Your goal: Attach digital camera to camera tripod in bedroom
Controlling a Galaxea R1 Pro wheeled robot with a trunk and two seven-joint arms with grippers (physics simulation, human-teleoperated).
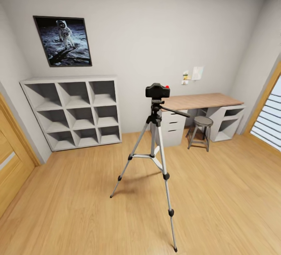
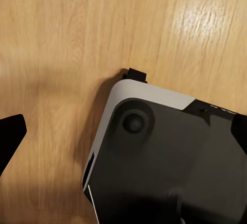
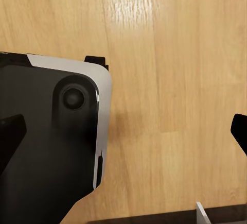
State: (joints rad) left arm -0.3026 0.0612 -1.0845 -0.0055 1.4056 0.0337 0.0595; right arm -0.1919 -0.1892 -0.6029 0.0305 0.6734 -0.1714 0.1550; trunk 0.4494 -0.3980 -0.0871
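Currently you are seeing the camera [image 1: 157, 90] sitting atop the tripod [image 1: 155, 145], stool [image 1: 201, 130] and desk [image 1: 203, 101] standing behind; both grippers' jaws are gaping, holding nothing.

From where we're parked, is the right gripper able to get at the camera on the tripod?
Probably not yet. The camera sits atop the tripod mid-room, with bare floor before it. The right gripper points down at the floor beside the robot's base. Nothing blocks the way.

A black digital camera [image 1: 157, 90] with a red dot tops the silver-legged camera tripod [image 1: 156, 157].
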